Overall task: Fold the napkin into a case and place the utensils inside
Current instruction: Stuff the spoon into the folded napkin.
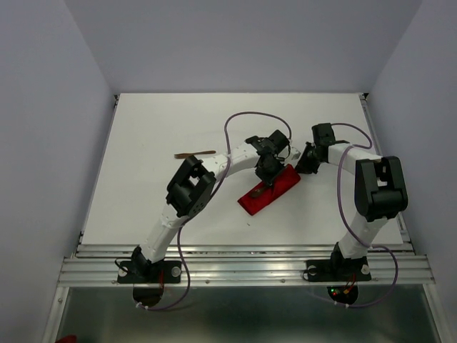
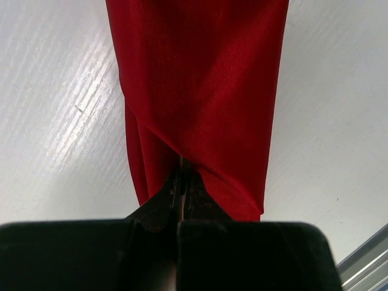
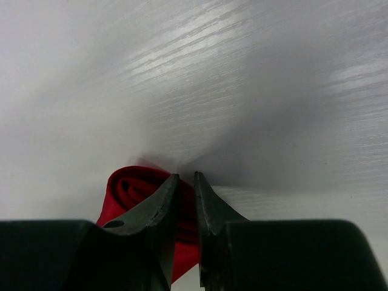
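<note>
The napkin lies folded as a narrow red case (image 1: 275, 193) slanting across the table's middle. My left gripper (image 1: 263, 184) comes down on it from above. In the left wrist view the left gripper (image 2: 182, 176) is shut, its tips tucked under a diagonal flap of the case (image 2: 200, 79), with a thin brown utensil (image 2: 180, 160) pinched between them. My right gripper (image 1: 301, 166) is at the case's upper right end. Its fingers (image 3: 160, 203) stand close together on a layer of the rolled open end of the case (image 3: 130, 188). A second utensil (image 1: 194, 153) lies alone at the left.
The white table (image 1: 143, 200) ends in an aluminium rail (image 1: 243, 264) at the near edge, where both arm bases are bolted. Grey walls close off the left, right and back. Purple cables (image 1: 235, 121) loop above the arms.
</note>
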You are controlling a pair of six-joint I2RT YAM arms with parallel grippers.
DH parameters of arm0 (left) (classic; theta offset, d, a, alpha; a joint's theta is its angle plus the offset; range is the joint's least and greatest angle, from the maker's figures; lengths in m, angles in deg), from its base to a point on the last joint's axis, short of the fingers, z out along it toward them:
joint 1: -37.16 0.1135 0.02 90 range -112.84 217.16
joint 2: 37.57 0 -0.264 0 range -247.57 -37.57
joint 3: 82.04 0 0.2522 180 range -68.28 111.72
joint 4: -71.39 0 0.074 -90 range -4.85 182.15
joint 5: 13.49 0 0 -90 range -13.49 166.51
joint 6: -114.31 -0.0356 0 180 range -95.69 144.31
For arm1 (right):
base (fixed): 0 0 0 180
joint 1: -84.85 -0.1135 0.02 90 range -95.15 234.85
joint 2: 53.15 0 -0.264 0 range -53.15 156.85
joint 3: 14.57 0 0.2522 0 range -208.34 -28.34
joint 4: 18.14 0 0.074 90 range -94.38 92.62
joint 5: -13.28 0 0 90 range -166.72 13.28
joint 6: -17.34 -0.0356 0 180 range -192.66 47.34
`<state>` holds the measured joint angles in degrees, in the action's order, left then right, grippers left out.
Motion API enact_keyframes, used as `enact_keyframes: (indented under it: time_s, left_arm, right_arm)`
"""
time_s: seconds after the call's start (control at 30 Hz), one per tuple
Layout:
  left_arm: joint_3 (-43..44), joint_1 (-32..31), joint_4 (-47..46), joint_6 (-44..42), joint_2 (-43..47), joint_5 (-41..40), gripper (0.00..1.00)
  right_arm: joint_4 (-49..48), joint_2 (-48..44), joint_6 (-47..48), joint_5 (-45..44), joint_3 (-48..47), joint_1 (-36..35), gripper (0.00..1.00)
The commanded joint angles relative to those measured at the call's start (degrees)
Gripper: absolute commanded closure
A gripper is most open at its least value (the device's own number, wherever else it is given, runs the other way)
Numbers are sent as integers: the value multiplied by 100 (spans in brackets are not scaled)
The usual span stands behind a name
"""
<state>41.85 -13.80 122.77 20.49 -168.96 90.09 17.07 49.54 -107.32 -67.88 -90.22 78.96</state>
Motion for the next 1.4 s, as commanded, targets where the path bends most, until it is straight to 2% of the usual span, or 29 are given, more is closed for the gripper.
enact_keyframes:
  time_s: [0.0, 0.77, 0.9, 0.93, 1.03, 1.13, 1.37]
  left_arm:
    - [378, -19, 78, -23, -18, 118, 100]
    - [510, -19, 201, -269, 35, -523, 99]
    - [554, -19, 271, -278, 26, -559, 85]
    - [554, -19, 272, -278, 26, -559, 77]
    - [545, -19, 307, -269, 61, -524, 64]
    - [554, -19, 342, -251, 131, -506, 58]
    - [458, -28, 412, -207, 464, -532, 52]
  right_arm:
    - [61, 5, 99, 12, -157, -97, 78]
    - [61, 31, 152, -5, -131, -158, 76]
    - [34, 14, 134, -5, -104, -158, 76]
    - [43, 5, 143, -14, -95, -158, 76]
    - [52, 5, 143, -14, -104, -158, 75]
    - [61, -13, 143, -14, -122, -158, 75]
    - [131, -135, 161, -32, -139, -158, 73]
